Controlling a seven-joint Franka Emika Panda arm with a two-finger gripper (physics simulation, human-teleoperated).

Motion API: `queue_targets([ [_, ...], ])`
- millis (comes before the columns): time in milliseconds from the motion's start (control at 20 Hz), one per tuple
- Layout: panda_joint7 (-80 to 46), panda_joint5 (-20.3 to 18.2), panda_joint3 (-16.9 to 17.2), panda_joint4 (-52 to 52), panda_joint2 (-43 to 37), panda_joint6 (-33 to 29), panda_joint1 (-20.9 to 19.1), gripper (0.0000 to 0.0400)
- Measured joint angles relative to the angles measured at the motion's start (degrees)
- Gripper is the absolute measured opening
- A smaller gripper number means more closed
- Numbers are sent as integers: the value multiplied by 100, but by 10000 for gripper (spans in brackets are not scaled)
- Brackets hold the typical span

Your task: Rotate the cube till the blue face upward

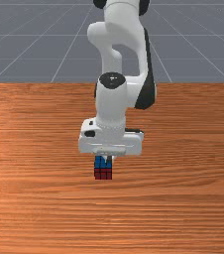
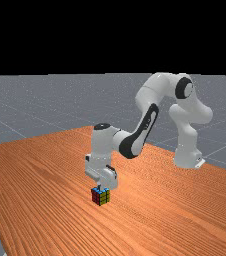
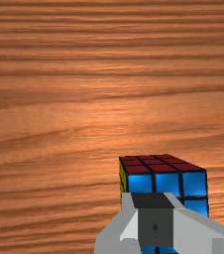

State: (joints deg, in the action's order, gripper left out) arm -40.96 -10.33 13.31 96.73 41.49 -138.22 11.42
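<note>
"Orange-brown wood all over: what sits on that bench (image 1: pixel 39 208)?"

"Under the end of the white and grey arm (image 1: pixel 110 104), one puzzle cube (image 2: pixel 96 196). It rests flat on the wood, right beneath the jaws."

"Which way up?"

"Blue face (image 3: pixel 195 183) on top, red side (image 1: pixel 103 173) toward the front camera, yellow side (image 2: pixel 105 198) toward the far one. I judge the turning done."

"And the jaws?"

"Closed together, nothing between them, tips low over the blue top. Whether they touch it, I can't tell."

"So what does the step need?"

"A clean retreat, I'd say. Go straight up, slowly at first, with no twist of the wrist and no sideways slide until the tips are well clear."

"Why so fussy?"

"The tips look nearer the yellow side than the middle. Press down there and the cube could tip or skid; drag across and it may swing round."

"Open them first?"

"No, leave them closed. Spreading that low could scrape the top for no gain. Rise, then check that every blue square lies level."
</note>
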Motion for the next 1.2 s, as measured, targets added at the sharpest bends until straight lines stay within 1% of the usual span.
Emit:
queue_targets([
  [300,-32,-27,8,-9,88,-14,-34,0],
  [500,-297,-121,9,51,59,-230,71,0],
  [850,-353,-101,-11,266,16,-388,197,0],
  [1100,-430,36,233,353,-156,-404,185,0],
  [1200,-434,46,265,357,-139,-404,156,0],
])
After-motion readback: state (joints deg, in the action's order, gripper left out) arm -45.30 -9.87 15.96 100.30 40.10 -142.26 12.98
